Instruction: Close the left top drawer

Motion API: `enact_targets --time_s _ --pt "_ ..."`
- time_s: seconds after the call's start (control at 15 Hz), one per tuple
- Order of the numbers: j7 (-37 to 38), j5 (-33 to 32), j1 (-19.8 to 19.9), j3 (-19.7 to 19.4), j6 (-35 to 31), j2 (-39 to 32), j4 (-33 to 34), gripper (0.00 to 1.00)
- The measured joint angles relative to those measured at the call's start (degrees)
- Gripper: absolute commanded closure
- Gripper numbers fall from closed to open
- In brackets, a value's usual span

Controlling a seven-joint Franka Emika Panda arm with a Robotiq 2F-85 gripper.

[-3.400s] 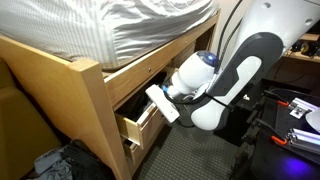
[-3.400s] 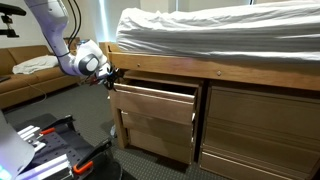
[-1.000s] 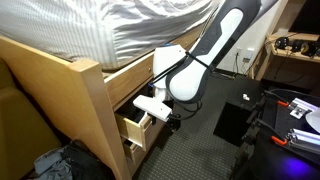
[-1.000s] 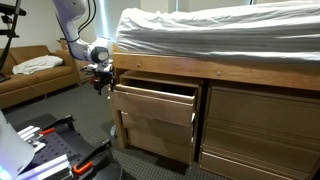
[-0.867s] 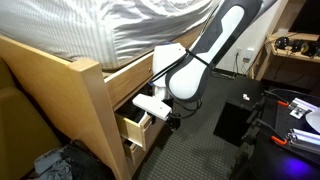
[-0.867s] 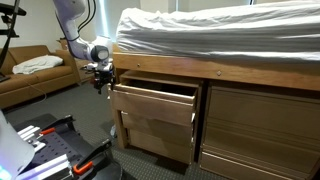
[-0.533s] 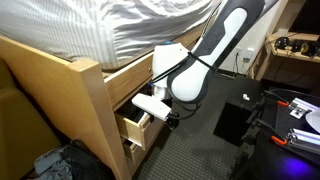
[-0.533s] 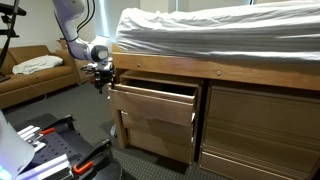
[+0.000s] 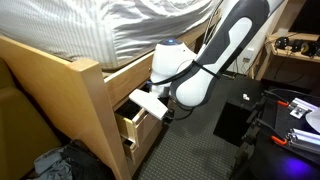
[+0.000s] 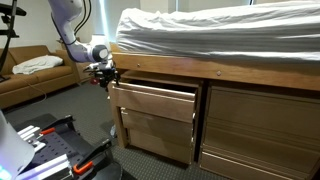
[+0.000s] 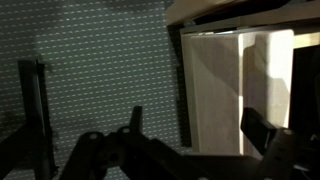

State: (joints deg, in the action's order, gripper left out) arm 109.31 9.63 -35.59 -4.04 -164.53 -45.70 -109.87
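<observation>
The bed point(image 10: 210, 35), w/ white sheets point(image 9: 120, 25) on top, is the biggest thing in both exterior views. Your arm point(image 9: 215, 60) bends down beside the bed. The top drawer point(image 10: 155, 103) sits right under the bed rail point(image 10: 190, 68), near the bed's end, & sticks out partway. Your claw point(image 10: 104, 75) is at the drawer's outer corner, just below the rail; can't tell if it touches. In the wrist view its fingers point(image 11: 135, 120) are spread wide apart, holding nothing.
</observation>
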Motion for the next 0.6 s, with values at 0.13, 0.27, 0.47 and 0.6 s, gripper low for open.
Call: enact_targets --time_s 0.13,0.27,0.47,0.6 --pt "0.0 0.0 0.0 -0.1 0.0 0.0 0.0 0.0" --pt "0.3 -0.5 -0.7 -0.9 -0.6 0.0 0.0 0.0" --pt "1.8 -2.2 -4.0 -4.6 -2.9 -0.3 -0.1 0.0" --pt "2.4 -2.4 -6.0 -6.6 -4.3 -0.9 0.0 0.0"
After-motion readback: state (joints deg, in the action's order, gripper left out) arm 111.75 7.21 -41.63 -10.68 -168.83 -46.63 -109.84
